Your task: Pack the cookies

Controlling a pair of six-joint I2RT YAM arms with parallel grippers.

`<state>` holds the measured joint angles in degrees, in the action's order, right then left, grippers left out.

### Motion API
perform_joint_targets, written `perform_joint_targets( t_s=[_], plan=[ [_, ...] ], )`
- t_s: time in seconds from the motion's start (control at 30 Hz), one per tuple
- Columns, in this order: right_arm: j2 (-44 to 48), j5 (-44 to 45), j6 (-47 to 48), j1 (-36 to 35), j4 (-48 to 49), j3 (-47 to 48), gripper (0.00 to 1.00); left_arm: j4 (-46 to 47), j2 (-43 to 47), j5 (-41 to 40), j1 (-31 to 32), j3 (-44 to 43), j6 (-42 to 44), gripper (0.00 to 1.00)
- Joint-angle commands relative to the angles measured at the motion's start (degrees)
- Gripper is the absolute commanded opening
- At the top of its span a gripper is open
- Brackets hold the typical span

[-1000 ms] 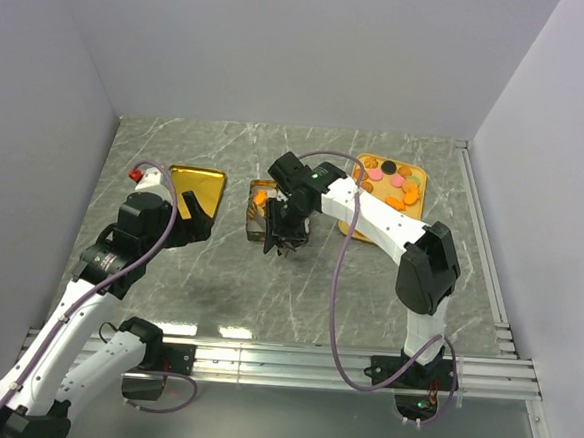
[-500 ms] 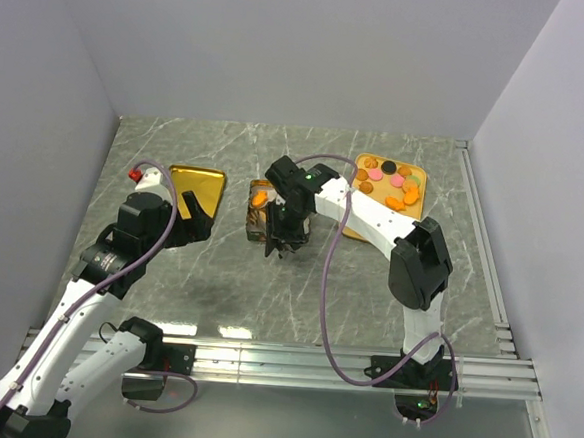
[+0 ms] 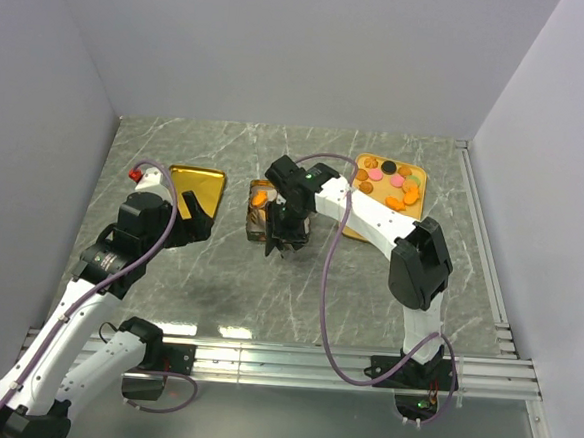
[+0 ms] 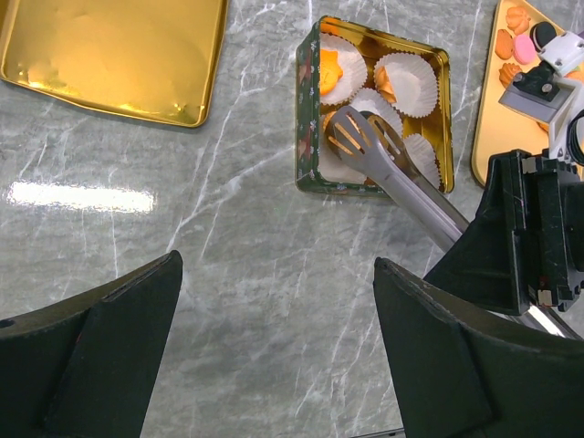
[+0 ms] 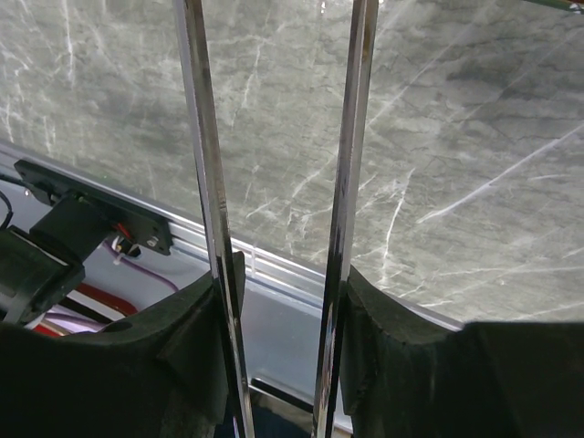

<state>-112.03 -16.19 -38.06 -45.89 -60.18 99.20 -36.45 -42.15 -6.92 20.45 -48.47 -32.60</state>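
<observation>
The cookies (image 3: 393,185) lie on a gold tray (image 3: 420,174) at the back right; they also show in the left wrist view (image 4: 522,44). A green tin (image 3: 252,204) with white paper cups stands at mid-table. Two cups hold orange cookies (image 4: 330,66). My right gripper (image 3: 285,235) is shut on metal tongs (image 4: 401,182), whose two arms run between its fingers (image 5: 205,137). The tong tips sit inside the tin (image 4: 306,119), over a cup. I cannot tell whether they hold a cookie. My left gripper (image 4: 276,265) is open and empty above bare table, left of the tin.
A gold lid (image 3: 196,185) lies upside down left of the tin and shows in the left wrist view (image 4: 114,55). Grey walls close in the table on three sides. A metal rail (image 5: 274,265) runs along the near edge.
My right arm has barely moved. The left arm has not moved.
</observation>
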Motion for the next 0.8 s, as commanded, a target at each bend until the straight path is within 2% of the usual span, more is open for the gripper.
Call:
perform_joint_targets(
  t_s=[0.0, 0.57, 0.77],
  plan=[
    [0.76, 0.98, 0.18, -0.25, -0.99, 3.54, 0.49, 1.29, 0.40, 0.41, -0.14, 0.04, -0.01, 0.92],
    [2.96, 1.68, -0.17, -0.34, -2.04, 2.40, 0.51, 1.47, 0.93, 0.68, -0.06, -0.05, 0.08, 0.92],
    [4.10, 3.79, 0.10, -0.08, -4.59, 5.30, 0.51, 1.55, 1.11, 0.68, 0.03, -0.05, 0.08, 0.92]
  ],
)
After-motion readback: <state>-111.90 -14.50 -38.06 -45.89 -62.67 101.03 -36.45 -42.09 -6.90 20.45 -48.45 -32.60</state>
